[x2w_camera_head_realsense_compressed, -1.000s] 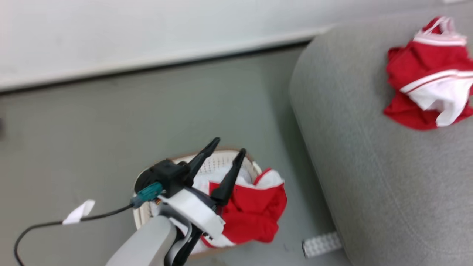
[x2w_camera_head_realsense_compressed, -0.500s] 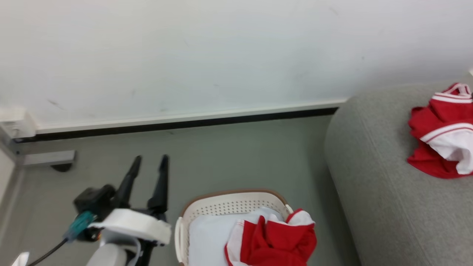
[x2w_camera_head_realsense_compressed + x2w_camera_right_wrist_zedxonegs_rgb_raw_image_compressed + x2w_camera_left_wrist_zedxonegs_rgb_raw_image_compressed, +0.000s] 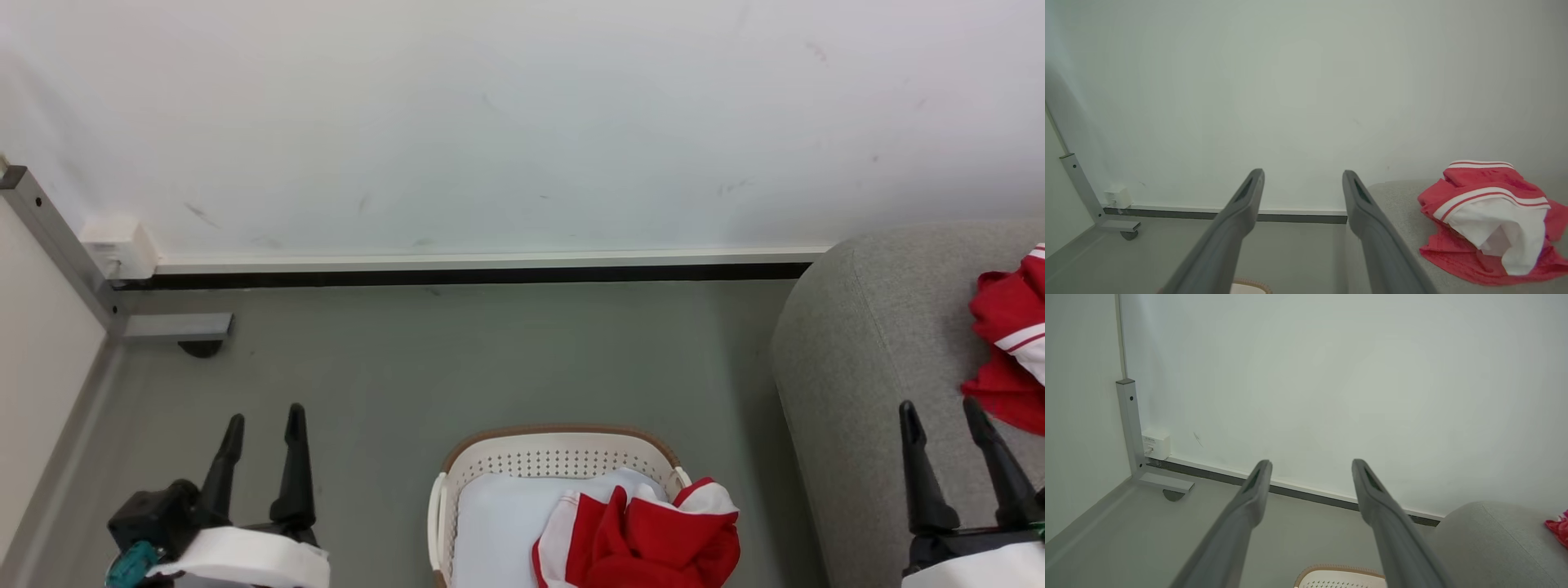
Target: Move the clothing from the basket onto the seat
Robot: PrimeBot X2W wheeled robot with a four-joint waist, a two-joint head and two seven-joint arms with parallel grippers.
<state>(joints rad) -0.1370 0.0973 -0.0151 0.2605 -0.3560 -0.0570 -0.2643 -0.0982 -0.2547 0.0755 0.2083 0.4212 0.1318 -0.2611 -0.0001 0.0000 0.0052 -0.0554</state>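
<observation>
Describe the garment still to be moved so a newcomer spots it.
Left of the grey sofa, a cream basket with a brown rim stands on the floor. The garment is the red-and-white bundle draped over its right edge, beside a plain white pad; the other red pile already lies on the sofa.

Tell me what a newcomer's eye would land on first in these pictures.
Red and white against grey stands out: one garment spills over the right rim of the basket on the floor, and a heap lies on the sofa. Next come the left gripper and right gripper, both open and empty, at the head view's lower corners.
</observation>
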